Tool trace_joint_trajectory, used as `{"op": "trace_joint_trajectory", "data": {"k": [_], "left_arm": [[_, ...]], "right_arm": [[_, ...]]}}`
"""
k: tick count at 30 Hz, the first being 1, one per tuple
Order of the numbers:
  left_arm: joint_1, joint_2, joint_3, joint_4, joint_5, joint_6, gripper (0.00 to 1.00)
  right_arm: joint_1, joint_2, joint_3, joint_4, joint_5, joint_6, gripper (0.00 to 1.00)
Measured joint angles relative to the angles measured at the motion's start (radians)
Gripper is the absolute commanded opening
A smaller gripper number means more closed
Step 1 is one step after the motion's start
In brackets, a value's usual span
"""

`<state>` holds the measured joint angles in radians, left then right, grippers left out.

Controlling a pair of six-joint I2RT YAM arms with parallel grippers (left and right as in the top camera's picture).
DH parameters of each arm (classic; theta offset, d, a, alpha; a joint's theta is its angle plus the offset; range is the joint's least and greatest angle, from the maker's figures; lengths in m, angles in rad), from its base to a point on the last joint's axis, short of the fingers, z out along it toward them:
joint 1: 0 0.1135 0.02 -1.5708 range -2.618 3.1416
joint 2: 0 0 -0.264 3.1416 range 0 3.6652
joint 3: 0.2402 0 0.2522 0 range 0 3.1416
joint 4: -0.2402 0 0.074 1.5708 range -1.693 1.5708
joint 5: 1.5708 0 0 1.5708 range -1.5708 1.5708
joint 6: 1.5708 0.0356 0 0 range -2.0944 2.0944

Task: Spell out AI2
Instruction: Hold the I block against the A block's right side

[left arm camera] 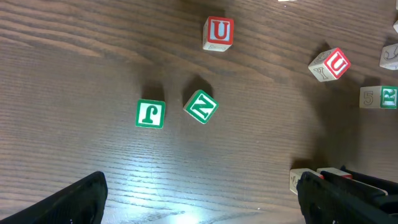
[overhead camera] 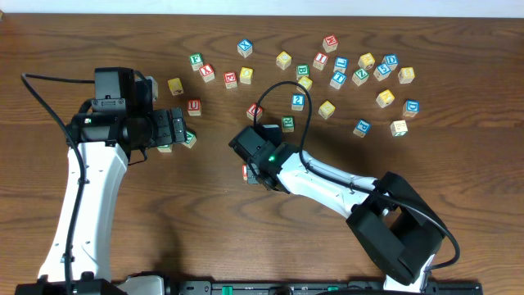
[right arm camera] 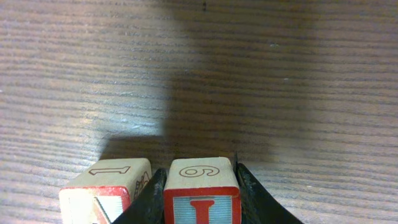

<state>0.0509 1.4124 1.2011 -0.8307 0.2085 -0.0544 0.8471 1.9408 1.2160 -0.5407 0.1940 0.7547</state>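
Observation:
My right gripper [right arm camera: 199, 168] is shut on a red-framed I block [right arm camera: 202, 202] that rests on the table, a side face showing a 6 or 9. A red-framed block [right arm camera: 102, 193], its letter cut off, sits right beside it on the left. In the overhead view this gripper [overhead camera: 250, 170] is at mid table, with a red block [overhead camera: 245, 172] showing at its tip. A blue 2 block [overhead camera: 297, 101] lies further back. My left gripper [overhead camera: 182, 127] is open and empty; its wrist view shows its jaws [left arm camera: 199, 199] wide apart above bare wood.
Green J [left arm camera: 150, 114] and N [left arm camera: 201, 106] blocks lie ahead of the left gripper, with two red U blocks [left arm camera: 218, 32] [left arm camera: 336, 63] beyond. Many loose letter blocks [overhead camera: 366, 61] are scattered over the back right of the table [overhead camera: 458, 147].

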Motion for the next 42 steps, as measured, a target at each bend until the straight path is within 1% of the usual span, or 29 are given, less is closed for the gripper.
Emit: {"op": "trace_joint_trajectory", "data": {"k": [9,42], "left_arm": [[0.0,0.0,0.0,0.0,0.0,0.0,0.96],[0.0,0.0,0.0,0.0,0.0,0.0,0.96]], "right_arm": [[0.0,0.007,0.0,0.0,-0.012,0.0,0.31],[0.0,0.017,0.0,0.0,-0.018,0.0,0.34]]}}
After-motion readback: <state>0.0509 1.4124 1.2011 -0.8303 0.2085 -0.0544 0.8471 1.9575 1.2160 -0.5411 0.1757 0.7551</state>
